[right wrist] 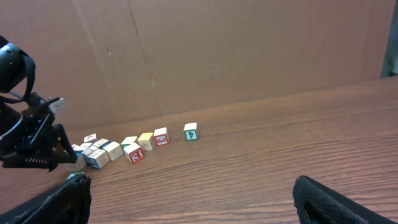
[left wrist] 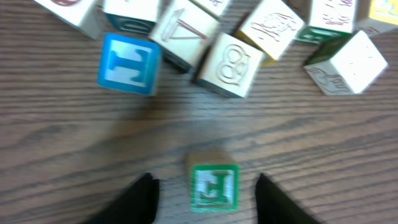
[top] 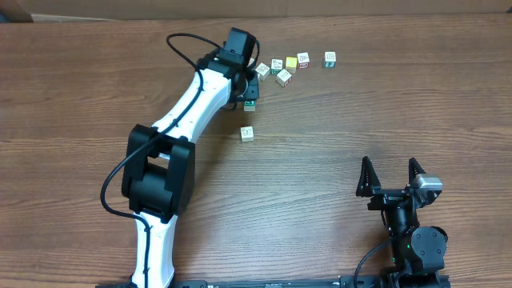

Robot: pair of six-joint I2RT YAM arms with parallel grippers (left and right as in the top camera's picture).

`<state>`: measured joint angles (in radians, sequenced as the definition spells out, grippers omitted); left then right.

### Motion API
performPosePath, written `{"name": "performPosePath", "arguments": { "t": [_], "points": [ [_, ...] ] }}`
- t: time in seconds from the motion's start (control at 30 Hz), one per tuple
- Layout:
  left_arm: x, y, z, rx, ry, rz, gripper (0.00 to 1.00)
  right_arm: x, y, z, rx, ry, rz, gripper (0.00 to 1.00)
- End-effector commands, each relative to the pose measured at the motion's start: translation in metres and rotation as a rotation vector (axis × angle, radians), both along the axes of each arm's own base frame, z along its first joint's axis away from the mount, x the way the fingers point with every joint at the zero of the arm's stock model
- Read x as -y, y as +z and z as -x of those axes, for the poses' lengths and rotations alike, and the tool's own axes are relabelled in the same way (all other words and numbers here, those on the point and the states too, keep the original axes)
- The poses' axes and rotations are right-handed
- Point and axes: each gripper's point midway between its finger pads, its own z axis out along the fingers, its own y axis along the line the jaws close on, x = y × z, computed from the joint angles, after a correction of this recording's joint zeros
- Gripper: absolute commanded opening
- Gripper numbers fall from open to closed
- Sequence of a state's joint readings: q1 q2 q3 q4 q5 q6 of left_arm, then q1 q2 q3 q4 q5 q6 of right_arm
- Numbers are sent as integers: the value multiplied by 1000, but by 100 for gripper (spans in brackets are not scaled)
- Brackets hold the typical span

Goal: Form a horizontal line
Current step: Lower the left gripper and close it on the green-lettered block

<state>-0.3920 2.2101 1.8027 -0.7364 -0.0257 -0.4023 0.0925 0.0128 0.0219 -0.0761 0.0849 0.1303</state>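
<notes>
A small green cube stands on the table between the fingers of my left gripper. The jaws are open, with a gap of wood on each side of the cube. From overhead the same green cube peeks out below my left gripper at the near edge of the cluster. Just beyond lie a blue cube, a white cube marked 8 and several others. A roughly horizontal line of cubes shows in these views. My right gripper rests open and empty near the front right.
A lone white cube sits nearer me than the green one. More cubes trail right from the cluster: a yellow one, a red-trimmed one and a separate green-marked one. A cardboard wall stands behind the table.
</notes>
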Motion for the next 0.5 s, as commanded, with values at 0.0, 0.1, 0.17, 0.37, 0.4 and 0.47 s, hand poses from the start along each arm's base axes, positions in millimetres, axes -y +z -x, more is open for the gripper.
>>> {"name": "performPosePath", "arguments": {
  "t": [0.0,0.1,0.17,0.37,0.4,0.47],
  "points": [
    [18,3,0,17,-52,5,55,1,-4,0,0,-2,5,100],
    [21,2,1,35,-51,-33,56,1,-4,0,0,-2,5,100],
    [18,2,1,50,-41,-72,57,1,-4,0,0,-2,5,100],
    [14,-16,2,29,10,-111,58,1,-4,0,0,-2,5,100],
    [13,-22,2,21,11,-117,57,1,-4,0,0,-2,5,100],
    [12,-29,3,12,13,-128,57,1,-4,0,0,-2,5,100]
  ]
}}
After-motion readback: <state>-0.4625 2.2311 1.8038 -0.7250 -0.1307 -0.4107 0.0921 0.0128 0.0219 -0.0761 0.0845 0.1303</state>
